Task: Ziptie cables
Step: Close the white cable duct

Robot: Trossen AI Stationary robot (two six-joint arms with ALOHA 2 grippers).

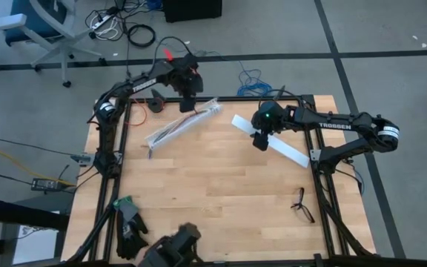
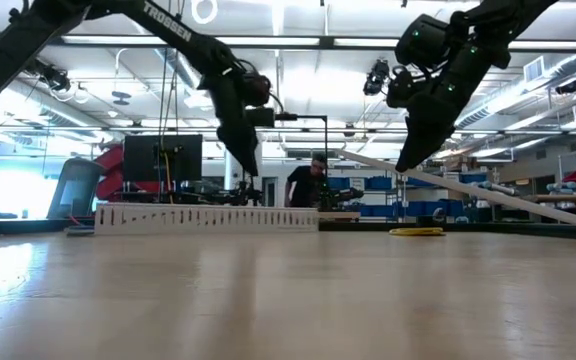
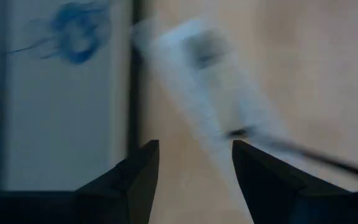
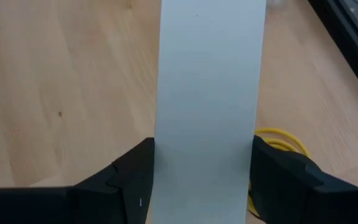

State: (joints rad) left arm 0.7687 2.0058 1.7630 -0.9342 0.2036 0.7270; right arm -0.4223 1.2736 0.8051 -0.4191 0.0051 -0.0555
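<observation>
A white slotted channel (image 1: 184, 122) lies on the table's far left part, and coloured cables (image 1: 170, 131) appear to lie along it. My left gripper (image 1: 189, 106) hangs open above the channel's far end with nothing between its fingers (image 3: 135, 174). In the blurred left wrist view a thin dark line (image 3: 303, 158) runs off from the channel; whether it is the ziptie I cannot tell. My right gripper (image 1: 260, 141) is shut on a flat white strip (image 1: 284, 148) over the table's far right part. My right gripper pinches the flat white strip by its two long edges (image 4: 160, 149), about a third of the way from its far end. The fingers slant down and lie across the strip. In the low view the strip (image 2: 508, 200) is lifted and tilted, sloping down toward that picture's right edge.
A yellow wire spool (image 4: 281, 140) lies on the table under the strip. A small black forked object (image 1: 302, 205) lies near the right edge. Dark gloves (image 1: 132, 226) and gear sit at the near left corner. A person (image 2: 318, 180) stands in the room behind.
</observation>
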